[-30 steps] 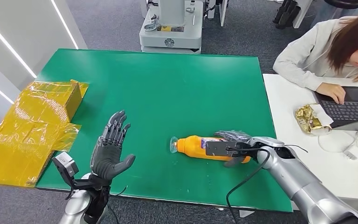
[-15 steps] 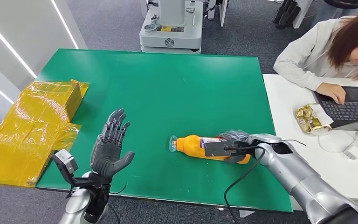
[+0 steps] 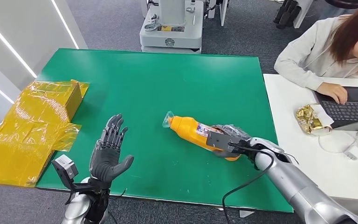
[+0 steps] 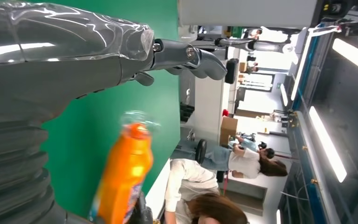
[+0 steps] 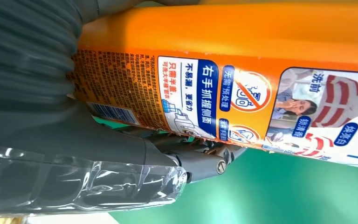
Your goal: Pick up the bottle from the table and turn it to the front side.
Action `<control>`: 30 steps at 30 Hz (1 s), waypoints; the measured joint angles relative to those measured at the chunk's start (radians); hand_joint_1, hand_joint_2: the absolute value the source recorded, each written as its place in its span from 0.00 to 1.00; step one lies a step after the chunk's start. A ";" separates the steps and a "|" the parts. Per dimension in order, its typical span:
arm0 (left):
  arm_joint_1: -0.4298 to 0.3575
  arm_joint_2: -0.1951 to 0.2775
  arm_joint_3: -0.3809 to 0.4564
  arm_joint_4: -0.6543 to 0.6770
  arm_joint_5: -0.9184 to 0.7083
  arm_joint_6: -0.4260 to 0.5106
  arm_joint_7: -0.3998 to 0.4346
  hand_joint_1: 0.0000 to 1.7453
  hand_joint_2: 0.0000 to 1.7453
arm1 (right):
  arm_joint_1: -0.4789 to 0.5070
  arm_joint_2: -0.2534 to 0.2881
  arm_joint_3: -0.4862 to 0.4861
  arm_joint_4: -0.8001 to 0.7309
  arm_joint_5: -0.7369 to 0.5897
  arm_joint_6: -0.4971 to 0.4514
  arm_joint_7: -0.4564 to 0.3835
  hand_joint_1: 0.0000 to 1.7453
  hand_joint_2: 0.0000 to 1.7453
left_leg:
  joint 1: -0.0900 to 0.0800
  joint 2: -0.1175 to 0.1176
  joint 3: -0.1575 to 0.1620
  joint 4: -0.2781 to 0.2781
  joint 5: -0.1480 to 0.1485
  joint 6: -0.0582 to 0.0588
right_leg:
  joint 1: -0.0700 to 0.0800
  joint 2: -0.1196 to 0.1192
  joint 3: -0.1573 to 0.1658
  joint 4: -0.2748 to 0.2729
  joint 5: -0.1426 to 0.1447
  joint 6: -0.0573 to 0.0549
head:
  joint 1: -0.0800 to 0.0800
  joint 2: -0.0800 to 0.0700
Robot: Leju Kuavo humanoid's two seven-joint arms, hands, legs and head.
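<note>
Now my right hand (image 3: 227, 140) grasps the orange bottle (image 3: 191, 130), cap aimed far-left across the green table (image 3: 168, 84); my left hand (image 3: 108, 151) hovers, fingers spread and holding nothing.

- Bottle (image 3: 192, 130): orange, clear cap; label white and blue (red circle mark)
- Table (image 3: 158, 79): plain green
- Wrapped box (image 3: 32, 119): yellow film
- Hands: dark grey
</note>
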State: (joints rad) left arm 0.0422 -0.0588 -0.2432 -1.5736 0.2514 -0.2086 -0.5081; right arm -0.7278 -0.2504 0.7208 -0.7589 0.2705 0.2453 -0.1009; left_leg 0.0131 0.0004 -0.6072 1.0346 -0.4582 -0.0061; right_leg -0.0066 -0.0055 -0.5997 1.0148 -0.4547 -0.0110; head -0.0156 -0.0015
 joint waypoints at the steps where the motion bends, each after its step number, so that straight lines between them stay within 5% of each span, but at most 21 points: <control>1: 0.004 0.000 0.000 -0.001 -0.002 0.002 -0.002 0.00 1.00 | 0.013 0.001 -0.018 -0.014 -0.013 -0.013 -0.010 1.00 1.00 | 0.000 0.000 0.000 0.000 0.000 0.000 | 0.000 0.000 0.000 0.000 0.000 0.000 | 0.000 0.000; 19: 0.058 0.001 0.004 -0.010 -0.042 0.039 -0.043 0.00 1.00 | 0.309 0.003 -0.264 -0.355 -0.151 -0.275 -0.247 1.00 1.00 | 0.000 -0.001 0.000 0.000 -0.002 0.000 | 0.000 -0.001 0.000 0.000 -0.001 0.000 | 0.000 0.000; 30: -0.091 0.016 -0.016 0.077 -0.029 -0.003 0.018 0.00 1.00 | 0.300 0.104 -0.272 -0.305 -0.159 -0.331 -0.328 1.00 1.00 | 0.000 0.000 0.000 0.000 0.000 -0.001 | 0.000 0.000 0.000 0.001 0.000 -0.001 | 0.000 0.000</control>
State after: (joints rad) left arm -0.0486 -0.0428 -0.2597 -1.4969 0.2223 -0.2120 -0.4899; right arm -0.4275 -0.1461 0.4486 -1.0636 0.1110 -0.0855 -0.4291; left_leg 0.0133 0.0005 -0.6068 1.0345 -0.4581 -0.0071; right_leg -0.0065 -0.0056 -0.6000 1.0155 -0.4549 -0.0116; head -0.0156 -0.0015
